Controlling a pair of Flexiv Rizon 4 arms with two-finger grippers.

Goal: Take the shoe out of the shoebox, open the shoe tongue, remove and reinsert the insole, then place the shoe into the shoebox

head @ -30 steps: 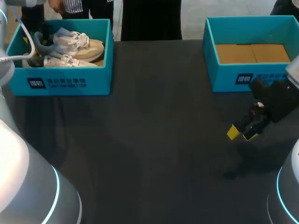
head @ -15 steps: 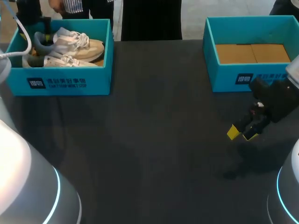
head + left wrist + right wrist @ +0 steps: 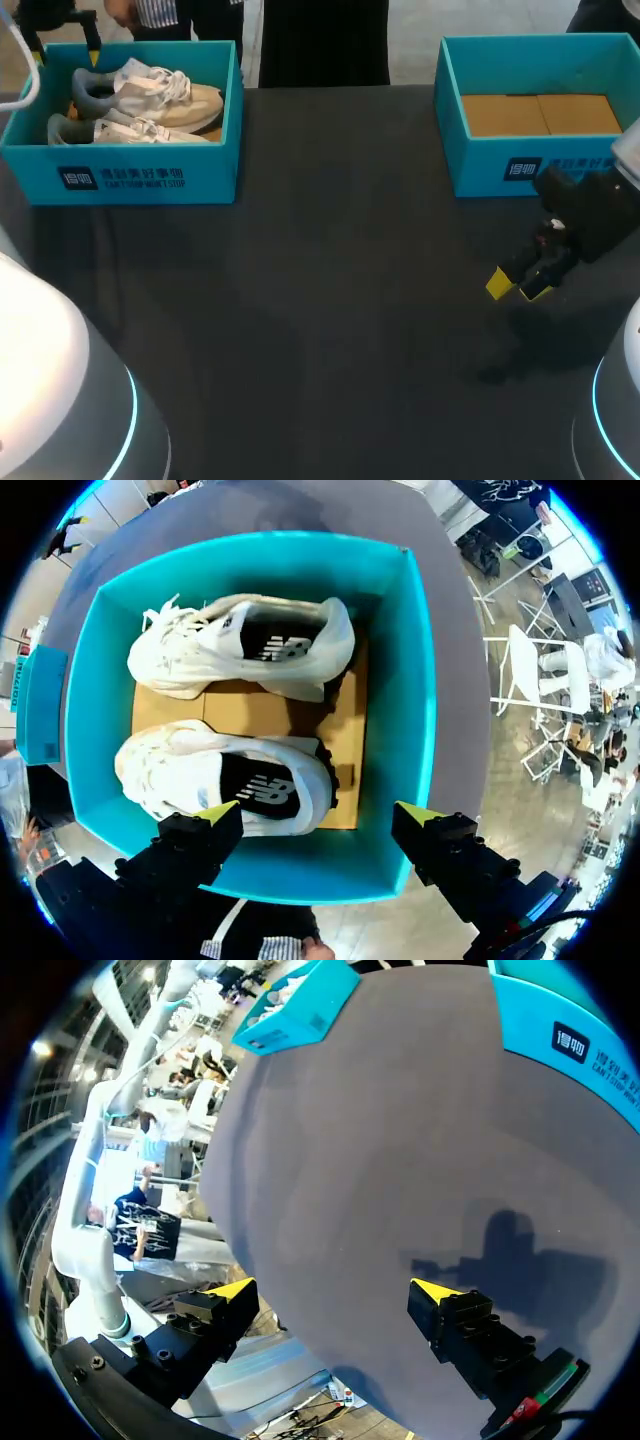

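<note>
Head view, left shoebox (image 3: 130,182): teal, at the far left of the dark surface (image 3: 330,300). Its front wall bears a dark logo patch and lines of dark print.
Head view, shoes: the far sneaker (image 3: 170,95) and the near sneaker (image 3: 125,130) lie side by side inside the left shoebox. Both are pale with white laces, toes to the right.
Head view, right shoebox (image 3: 480,165): teal, at the far right, with the same kind of dark print on its front. Only a brown cardboard liner (image 3: 540,113) shows inside.
Head view, right gripper (image 3: 515,285): well above the surface, just near of the right shoebox, its fingers spread apart.
Left wrist view, left gripper (image 3: 320,820): fingers wide and holding nothing, above the left shoebox's wall.
Left wrist view, shoes: the far sneaker (image 3: 230,780) is just ahead of the fingers, with the near sneaker (image 3: 250,645) beyond it. Each has a dark insole with a pale logo.
Right wrist view, right gripper (image 3: 333,1290): fingers wide, with nothing between them and bare surface ahead.
Right wrist view, print: a white-on-dark label shows on the right shoebox (image 3: 570,1035), beside the gripper.
</note>
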